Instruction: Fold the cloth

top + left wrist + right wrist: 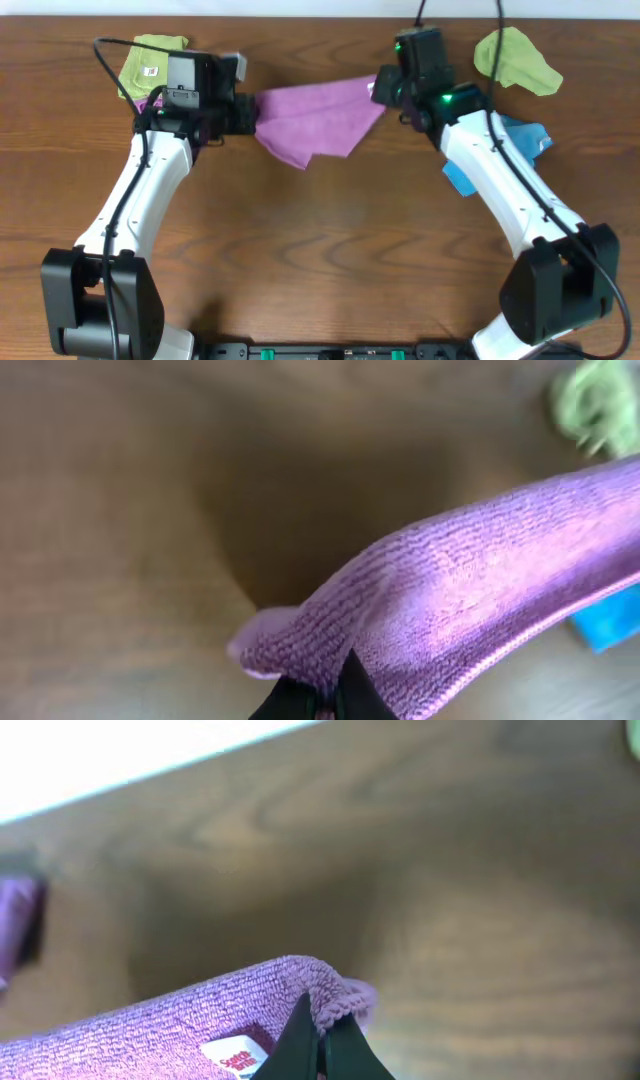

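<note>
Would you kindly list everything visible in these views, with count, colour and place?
cloth: one, lilac-purple, strung between both grippers, far middle of the table
tag: one, white with red print, on the cloth's edge beside the right gripper
green cloths: two, lime-green, far left and far right
blue cloth: one, bright blue, right side, partly under the right arm
table: one, brown wood
left gripper: one, black, shut on one end of the cloth
right gripper: one, black, shut on the other end
left arm: one, white, like the right arm
</note>
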Controlling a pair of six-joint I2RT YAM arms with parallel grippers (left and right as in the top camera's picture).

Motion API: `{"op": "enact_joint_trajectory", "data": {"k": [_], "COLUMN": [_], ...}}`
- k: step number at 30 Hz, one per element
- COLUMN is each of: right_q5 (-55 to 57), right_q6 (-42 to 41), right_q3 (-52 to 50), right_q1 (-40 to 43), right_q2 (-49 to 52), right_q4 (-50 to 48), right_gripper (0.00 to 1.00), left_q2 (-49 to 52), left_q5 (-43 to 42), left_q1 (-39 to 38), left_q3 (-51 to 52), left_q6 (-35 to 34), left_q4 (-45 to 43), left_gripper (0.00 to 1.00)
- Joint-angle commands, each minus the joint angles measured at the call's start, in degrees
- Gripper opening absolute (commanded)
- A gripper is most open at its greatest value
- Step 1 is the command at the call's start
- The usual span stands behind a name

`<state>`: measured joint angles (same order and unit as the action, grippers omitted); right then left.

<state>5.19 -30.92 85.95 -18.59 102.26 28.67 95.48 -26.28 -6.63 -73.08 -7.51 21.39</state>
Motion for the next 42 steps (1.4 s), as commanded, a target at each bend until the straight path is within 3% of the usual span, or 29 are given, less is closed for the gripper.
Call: {"op": "enact_joint_trajectory", "data": {"k": [1, 5, 8, 12, 22, 27, 32, 36, 42], "right_q5": [0.92, 0.13, -0.76, -2.45, -2.73, -3.32, -3.3, -3.3, -6.05], "right_q6": [1.14, 1.68, 2.71, 4.11, 5.6, 6.19, 7.23, 5.84, -0.85], "right_q3": [1.38, 1.38, 1.84, 2.32, 4.31, 5.79, 5.07, -1.68, -11.37], "right_q1": [1.38, 0.48, 0.15, -0.26, 0.72, -0.28, -2.03, -4.57, -7.8], "right_q2": [-1.2, -1.25, -1.25, -1.25, -1.22, -1.22, -1.2, -1.2, -1.22], "right_q4": [-0.02, 2.95, -0.26, 3.91, -7.72, 3.3, 16.48, 23.52, 25.07], "right_gripper": [0.01, 0.01, 0.01, 0.01, 0.01, 0.01, 0.01, 0.01, 0.01], "left_q2": [0.0, 0.0, 0.0, 0.0, 0.0, 0.0, 0.02, 0.02, 0.02], "left_q5": [-1.36, -3.65, -3.63, -3.5, -4.35, -5.31, -4.63, -5.11, -5.75], "left_q1": [1.84, 1.81, 1.86, 1.77, 3.21, 3.19, 3.19, 3.19, 3.19], "left_q3": [-3.63, -6.67, -7.26, -7.43, -10.84, -14.14, -9.18, 2.08, 13.14], "left_q6": [-2.34, 1.33, 1.36, 6.8, 4.15, 8.33, 16.48, 16.52, 16.52], "left_q4": [-0.52, 4.33, 4.42, 13.27, 1.84, 14.71, 30.93, 33.0, 32.81], "left_gripper": [0.06, 0.06, 0.06, 0.06, 0.06, 0.06, 0.06, 0.06, 0.06]}}
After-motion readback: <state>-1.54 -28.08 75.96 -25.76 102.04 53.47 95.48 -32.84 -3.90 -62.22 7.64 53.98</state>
